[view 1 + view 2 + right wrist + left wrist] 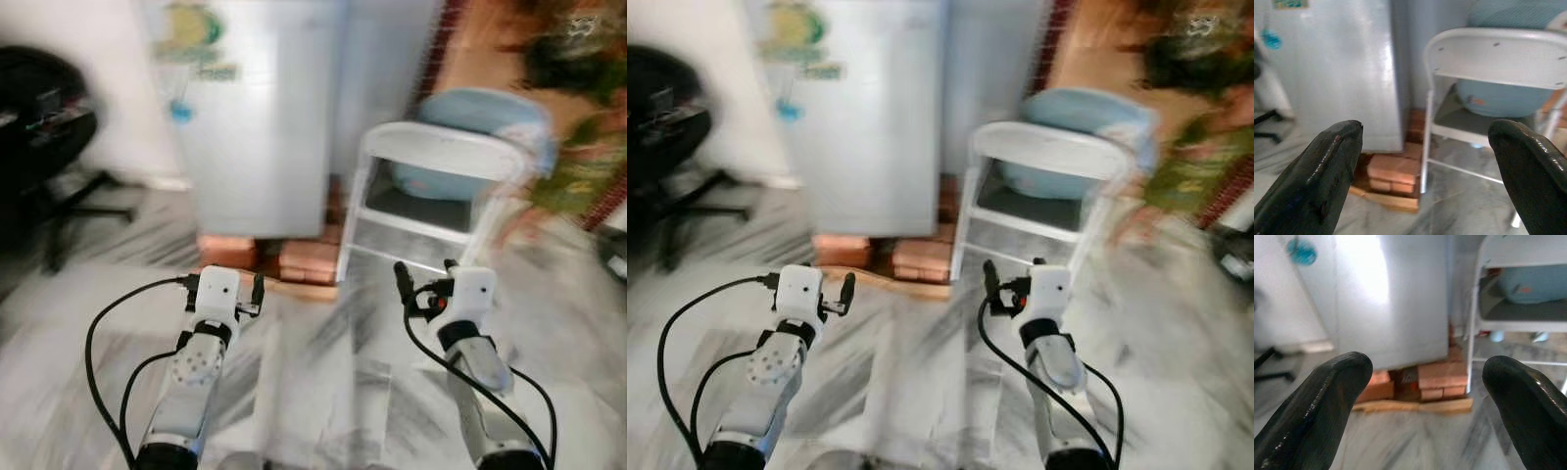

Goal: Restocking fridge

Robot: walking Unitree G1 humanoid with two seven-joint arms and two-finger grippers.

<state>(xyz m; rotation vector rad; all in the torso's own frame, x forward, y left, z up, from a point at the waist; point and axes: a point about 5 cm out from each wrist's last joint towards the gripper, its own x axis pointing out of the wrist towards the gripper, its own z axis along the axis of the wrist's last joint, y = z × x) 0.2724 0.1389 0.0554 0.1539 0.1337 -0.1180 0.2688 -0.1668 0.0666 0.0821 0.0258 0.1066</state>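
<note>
The pale grey fridge [260,117] stands ahead with its door closed and a sticker near the top; it rests on red bricks [294,257] and a wooden board. Both arms are held out low over the marble floor, short of the fridge. My left gripper [223,286] is open and holds nothing; in the left wrist view its fingers [1312,406] frame the fridge's lower door [1391,298]. My right gripper [425,276] is open and empty too, pointing at the gap between the fridge [1337,68] and a chair. The eye views are blurred.
A white folding chair [441,157] with a light blue tub [480,122] on its seat stands right of the fridge. A black office chair [44,127] is at the far left. A person in green clothes is at the far right.
</note>
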